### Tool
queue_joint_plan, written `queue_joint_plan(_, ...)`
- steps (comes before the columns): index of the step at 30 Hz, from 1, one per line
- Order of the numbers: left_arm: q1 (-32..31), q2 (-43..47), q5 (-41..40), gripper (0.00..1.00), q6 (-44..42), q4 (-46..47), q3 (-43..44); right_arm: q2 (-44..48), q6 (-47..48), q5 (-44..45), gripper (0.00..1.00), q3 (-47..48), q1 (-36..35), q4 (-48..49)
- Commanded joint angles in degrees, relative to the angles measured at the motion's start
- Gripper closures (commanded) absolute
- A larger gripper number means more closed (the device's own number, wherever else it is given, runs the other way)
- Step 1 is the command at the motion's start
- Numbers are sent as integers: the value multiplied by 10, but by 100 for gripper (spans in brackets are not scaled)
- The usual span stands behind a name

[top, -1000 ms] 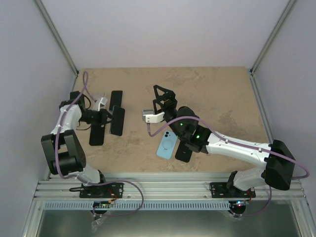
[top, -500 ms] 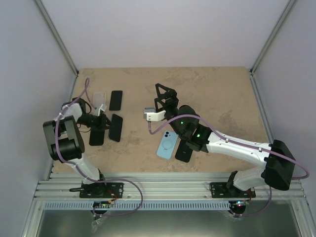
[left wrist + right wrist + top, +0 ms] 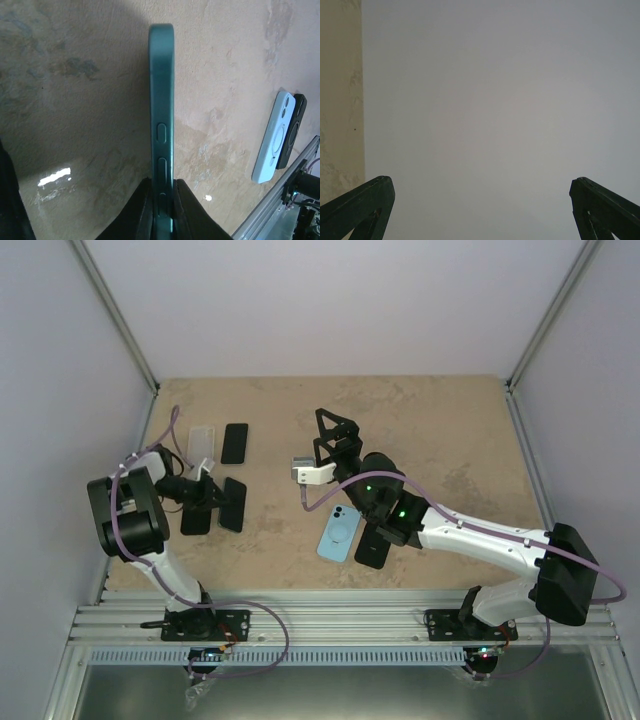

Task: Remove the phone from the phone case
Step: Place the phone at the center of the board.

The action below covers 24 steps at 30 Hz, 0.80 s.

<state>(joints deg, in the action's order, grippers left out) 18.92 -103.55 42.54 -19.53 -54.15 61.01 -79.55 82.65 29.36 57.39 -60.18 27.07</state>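
Note:
My left gripper (image 3: 218, 496) is shut on a dark teal phone case (image 3: 233, 504) and holds it tilted just above the table. In the left wrist view the case (image 3: 162, 100) runs straight away from the gripper (image 3: 162, 200), with its side buttons showing. I cannot tell whether a phone sits inside it. My right gripper (image 3: 335, 430) is open, empty and raised over the middle of the table. In the right wrist view the right gripper (image 3: 480, 210) faces the grey wall.
A dark flat slab (image 3: 195, 516) lies under the left gripper. A clear case (image 3: 203, 443) and a black phone (image 3: 235, 443) lie at the back left. A light blue case (image 3: 339, 530) and a black slab (image 3: 373, 544) lie under the right arm, and the blue case also shows in the left wrist view (image 3: 272, 137).
My left arm has drawn back toward its base, bringing the held case nearer. The clear case and black phone behind it now show. The right arm has barely moved.

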Motion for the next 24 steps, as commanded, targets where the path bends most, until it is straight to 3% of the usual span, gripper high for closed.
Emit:
queue_joint_plan(1, 2, -1, -12, 87, 23, 29, -10, 4, -9, 7, 2, 16, 2, -7)
queue_joint_plan(7, 2, 18, -38, 76, 64, 80, -19, 3, -11, 6, 2, 14, 2, -9)
queue_joint_plan(18, 1, 50, -72, 70, 81, 97, -27, 4, -16, 6, 2, 15, 2, -11)
queue_joint_plan(24, 0, 99, -78, 54, 72, 93, -14, 2, -46, 4, 2, 22, 7, -34)
